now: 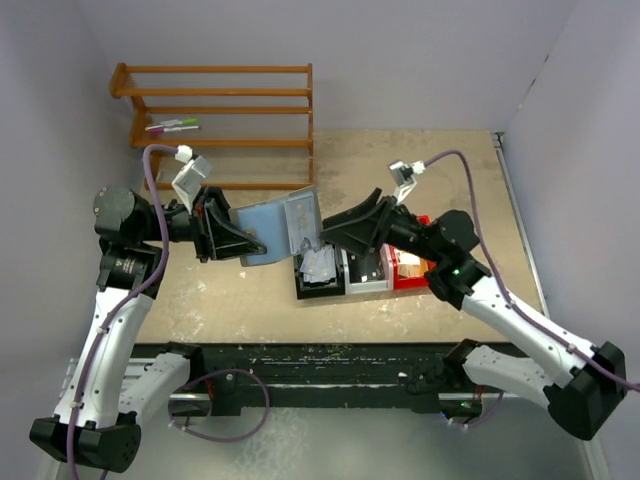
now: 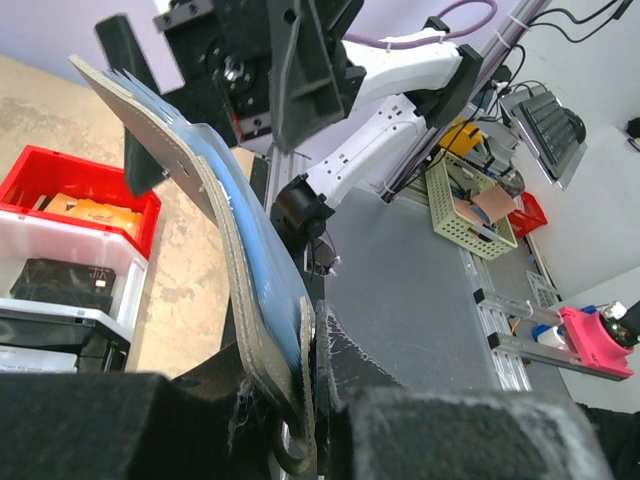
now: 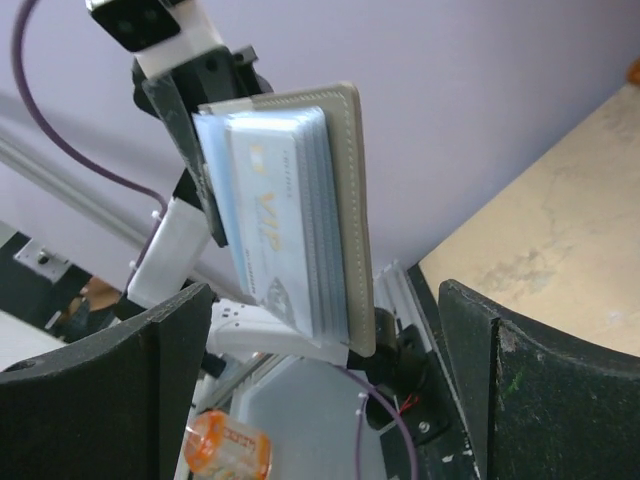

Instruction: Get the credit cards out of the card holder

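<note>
Top external: left gripper [image 1: 243, 243] is clamped on the left edge of the card holder [image 1: 272, 228], holding it off the table [image 1: 230, 290], opened out and tilted, just beside the black bin [image 1: 320, 292]. Right gripper [image 1: 328, 232] sits at the holder's right edge with jaws spread wide and nothing between them. Right wrist view confirms it: both fingers are far apart, with the holder hanging in front of them and not touched. The credit cards [image 3: 280, 220] left in the holder sit as a tight stack on its inner face. The front one is pale silvery with gold lettering, and the count behind it is unclear. Some pale flat pieces [image 1: 318, 263] lie in the black bin, probably cards, too small to be sure. Left wrist view shows the holder bowing along its length, so it is soft and floppy and will swing or fold if pulled hard. The cards are probably light, stiff, thin and slick, so they are easy to slip off or to grab two at once. Best hold is likely the exposed edge of the front card only, pinched flat, then drawn out along the pocket line while the left claw braces the holder.
</note>
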Controlling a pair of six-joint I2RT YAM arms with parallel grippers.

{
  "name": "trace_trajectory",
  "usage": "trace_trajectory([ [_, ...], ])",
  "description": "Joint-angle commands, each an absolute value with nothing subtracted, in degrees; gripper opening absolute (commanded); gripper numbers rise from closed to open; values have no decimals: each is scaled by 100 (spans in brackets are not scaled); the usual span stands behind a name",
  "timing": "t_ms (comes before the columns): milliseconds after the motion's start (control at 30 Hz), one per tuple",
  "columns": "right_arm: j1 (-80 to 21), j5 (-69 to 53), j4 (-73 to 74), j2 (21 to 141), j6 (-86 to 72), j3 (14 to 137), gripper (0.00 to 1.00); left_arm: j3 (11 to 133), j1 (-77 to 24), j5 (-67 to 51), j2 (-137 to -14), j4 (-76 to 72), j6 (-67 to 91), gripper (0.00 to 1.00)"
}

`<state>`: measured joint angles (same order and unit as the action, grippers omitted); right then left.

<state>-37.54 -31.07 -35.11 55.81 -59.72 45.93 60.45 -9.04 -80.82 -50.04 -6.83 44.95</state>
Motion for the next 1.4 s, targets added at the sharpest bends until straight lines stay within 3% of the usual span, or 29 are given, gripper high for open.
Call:
trace_trajectory([
  [0,-4190,-3136,-4443,6001,-6124,4883,95,6085,-914,-7981,-4992,-1247,4736,0],
  [133,-4383,-3169,-4924,6251,-6311,4903,86,6083,-914,-7989,-4977,-1273,4765,0],
  [200,-4386,-3238,-5283,6275,-6473,4843,76,6087,-914,-7998,-4979,-1279,4772,0],
  [267,-4386,-3250,-5406,6219,-6461,4837,55,6066,-914,-8010,-4980,-1244,4726,0],
  [333,-4386,-3268,-4961,6092,-6294,4883,17,6057,-914,-8016,-4990,-990,4438,1],
  [367,-4386,-3311,-4701,5983,-6211,4947,4,6077,-914,-8016,-4993,-761,4200,6],
  [400,-4382,-3336,-4471,5896,-6131,5021,0,6111,-910,-8016,-5007,-474,3926,18],
  [500,-4374,-3533,-3075,5801,-5394,5571,0,6299,-914,-7884,-5078,771,2768,67],
  [533,-4375,-3700,-2299,5869,-5029,5976,0,6368,-914,-7803,-5128,1300,2371,77],
  [600,-4378,-3735,-528,6134,-3815,6802,0,6541,-914,-7726,-5199,1879,1766,84],
  [800,-4385,-3779,2534,6931,-2200,8033,0,7048,-914,-7533,-5344,2775,636,89],
  [1000,-4392,-3719,3265,7221,-1677,8472,0,7386,-914,-7426,-5401,3335,-85,91],
  [1367,-4835,-4059,3315,7769,-1331,8835,0,6978,-914,-7398,-5903,3505,-460,89],
])
